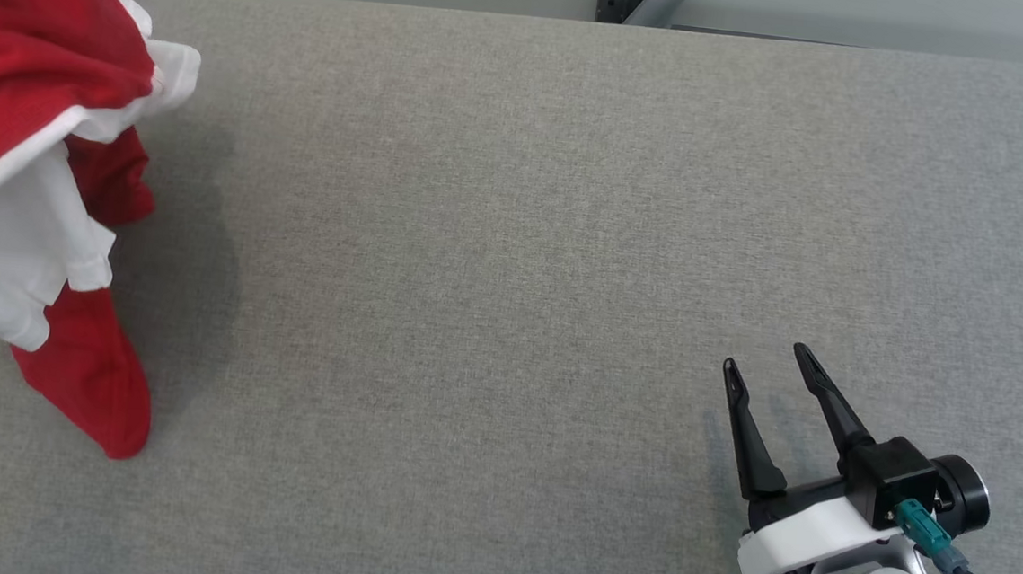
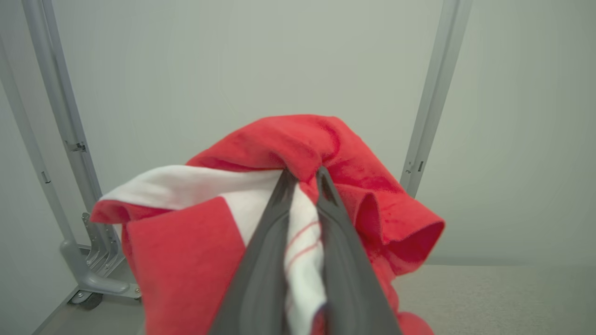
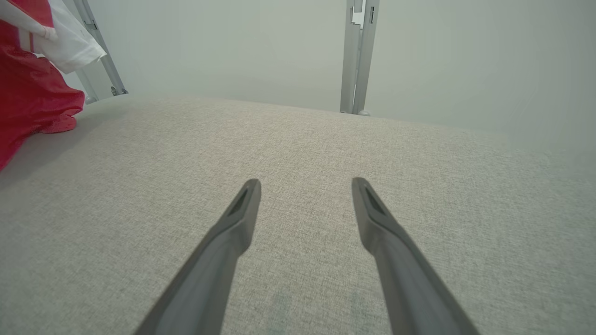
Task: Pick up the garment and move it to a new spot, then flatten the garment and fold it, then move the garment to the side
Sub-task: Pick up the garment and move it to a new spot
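Nearest, the right claw (image 1: 765, 356) hovers with fingers apart over the grey counter (image 1: 515, 233). Farther left, the red-and-white garment (image 1: 32, 55) hangs bunched from the left claw (image 2: 305, 173), which is clamped on a fold; its lowest tip is at or just above the counter. The cloth looks soft, light and limp, so a hem or corner would probably give the surest second hold.

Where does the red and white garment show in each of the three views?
Head view: garment at the far left, from the upper corner down past mid-height.
Left wrist view: garment in the centre, pinched in the left gripper.
Right wrist view: garment in the upper left corner.
Shared landmark: grey cloth tabletop.
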Available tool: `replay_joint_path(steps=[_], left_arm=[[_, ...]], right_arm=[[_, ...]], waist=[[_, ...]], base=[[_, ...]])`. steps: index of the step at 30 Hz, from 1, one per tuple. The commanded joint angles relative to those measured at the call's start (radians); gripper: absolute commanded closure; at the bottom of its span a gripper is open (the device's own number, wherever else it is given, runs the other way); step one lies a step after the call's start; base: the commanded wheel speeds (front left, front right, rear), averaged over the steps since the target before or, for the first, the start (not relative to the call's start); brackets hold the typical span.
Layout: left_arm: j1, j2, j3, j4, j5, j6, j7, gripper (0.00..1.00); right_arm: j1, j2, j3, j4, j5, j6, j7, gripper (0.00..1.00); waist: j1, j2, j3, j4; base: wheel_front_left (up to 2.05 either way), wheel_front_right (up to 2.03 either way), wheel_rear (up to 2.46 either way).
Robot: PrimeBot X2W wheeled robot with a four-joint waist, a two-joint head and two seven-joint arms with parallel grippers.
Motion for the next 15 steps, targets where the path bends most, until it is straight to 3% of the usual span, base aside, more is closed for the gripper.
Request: replay_joint_path(steps=[1, 9, 15], left_arm=[[0.024, 0.011, 0.004, -0.074, -0.018, 0.016, 0.019, 1.0], [0.025, -0.042, -0.031, -0.383, -0.096, 0.064, 0.108, 1.0], [-0.051, -0.135, -0.137, -0.532, -0.136, 0.09, 0.166, 1.0]], right_arm=[[0.015, 0.001, -0.004, 0.0, 0.009, 0.0, -0.003, 0.0], [0.014, 0.007, -0.013, -0.005, 0.017, 0.0, -0.003, 0.0], [-0.002, 0.008, -0.007, -0.008, 0.044, 0.0, -0.003, 0.0]], waist=[[0.0001, 0.011, -0.019, -0.023], [0.0001, 0.011, -0.034, -0.076], [0.0001, 0.011, -0.042, -0.146]], base=[[0.0, 0.0, 0.0], [0.0, 0.0, 0.0], [0.0, 0.0, 0.0]])
